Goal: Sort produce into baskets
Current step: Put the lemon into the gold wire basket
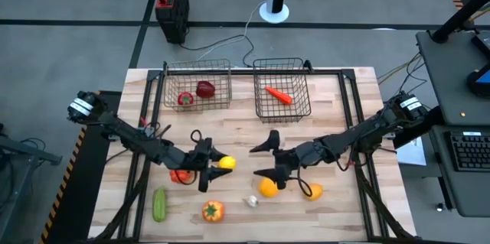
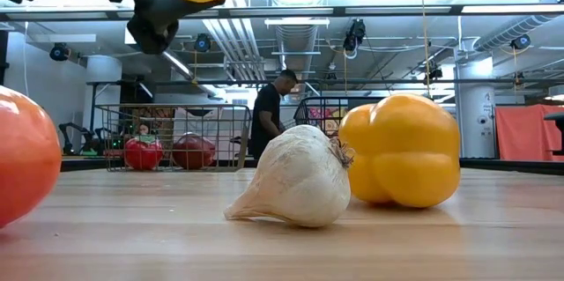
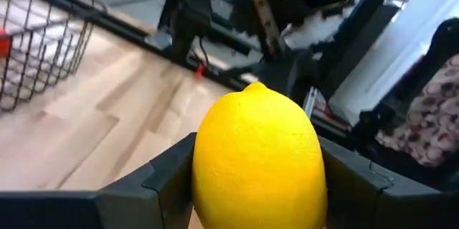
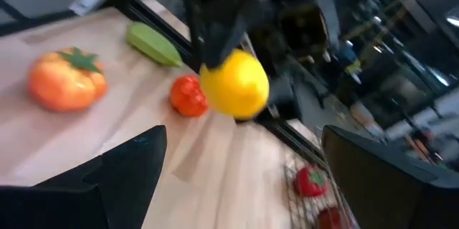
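My left gripper (image 1: 220, 164) is shut on a yellow lemon (image 3: 258, 161) above the table's middle. My right gripper (image 1: 268, 158) stands open just to its right, facing it, with nothing between its fingers (image 4: 136, 164). On the table lie a red tomato (image 1: 181, 175), a green cucumber (image 1: 159, 204), an orange-red tomato (image 1: 213, 211), white garlic (image 2: 295, 188), an orange (image 1: 268, 188) and a yellow pepper (image 2: 401, 149). The left basket (image 1: 172, 83) holds a tomato (image 1: 184, 99) and a dark red apple (image 1: 205, 89). A carrot (image 1: 278, 95) lies in the right basket (image 1: 300, 105). My left gripper pinches the lemon's two opposite sides (image 3: 204, 179) between its two fingers (image 3: 165, 179). The fingers come about level from the table's left. The lemon is lifted clear of the table, its pointed tip (image 3: 254, 87) turned away from the wrist.
Both baskets stand side by side at the table's far edge. Bare wood lies between them and the grippers. A person (image 2: 269, 114) stands in the room beyond the table. A black box (image 1: 171, 7) sits on the floor behind it.
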{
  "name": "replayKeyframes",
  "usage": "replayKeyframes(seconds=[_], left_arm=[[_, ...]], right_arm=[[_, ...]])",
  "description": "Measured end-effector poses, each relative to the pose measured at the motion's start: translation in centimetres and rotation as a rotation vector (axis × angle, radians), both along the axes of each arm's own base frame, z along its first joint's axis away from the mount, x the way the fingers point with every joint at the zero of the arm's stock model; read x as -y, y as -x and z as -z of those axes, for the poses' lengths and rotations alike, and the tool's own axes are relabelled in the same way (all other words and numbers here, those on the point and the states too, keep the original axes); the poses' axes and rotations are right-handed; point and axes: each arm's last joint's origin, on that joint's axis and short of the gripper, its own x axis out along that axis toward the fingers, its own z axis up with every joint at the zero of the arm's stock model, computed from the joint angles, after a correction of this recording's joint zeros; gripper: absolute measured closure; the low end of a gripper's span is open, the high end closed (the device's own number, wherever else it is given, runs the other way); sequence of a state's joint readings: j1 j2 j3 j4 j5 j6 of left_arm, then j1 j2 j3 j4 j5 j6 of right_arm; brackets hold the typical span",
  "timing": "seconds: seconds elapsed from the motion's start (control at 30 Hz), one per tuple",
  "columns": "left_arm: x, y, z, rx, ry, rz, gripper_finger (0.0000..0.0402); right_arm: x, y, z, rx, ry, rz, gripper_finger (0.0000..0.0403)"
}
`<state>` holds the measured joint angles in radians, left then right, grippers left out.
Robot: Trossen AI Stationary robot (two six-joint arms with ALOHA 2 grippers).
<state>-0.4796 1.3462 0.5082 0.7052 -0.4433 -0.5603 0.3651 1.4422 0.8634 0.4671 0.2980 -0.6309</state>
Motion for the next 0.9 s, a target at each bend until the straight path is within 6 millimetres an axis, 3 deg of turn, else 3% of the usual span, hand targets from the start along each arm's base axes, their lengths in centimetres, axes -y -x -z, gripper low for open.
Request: replayKeyframes(seconds=[0.33, 0.6, 0.9], left_arm=[[-0.5, -1.4, 0.0, -0.014, 0.021, -0.016, 0.0187], [0.4, -3.2, 0.0, -0.008, -0.036, 0.128, 0.0187], [0.6, -4.3, 0.0, -0.020, -0.070, 0.165, 0.0187]], right_arm=[[-1.0, -1.8, 0.8, -0.033, 0.092, -0.059, 0.0039], [-1.8, -3.6, 0.8, -0.046, 0.161, -0.084, 0.0039], [-2.6, -5.3, 1.1, -0.092, 0.210, -0.125, 0.0039]])
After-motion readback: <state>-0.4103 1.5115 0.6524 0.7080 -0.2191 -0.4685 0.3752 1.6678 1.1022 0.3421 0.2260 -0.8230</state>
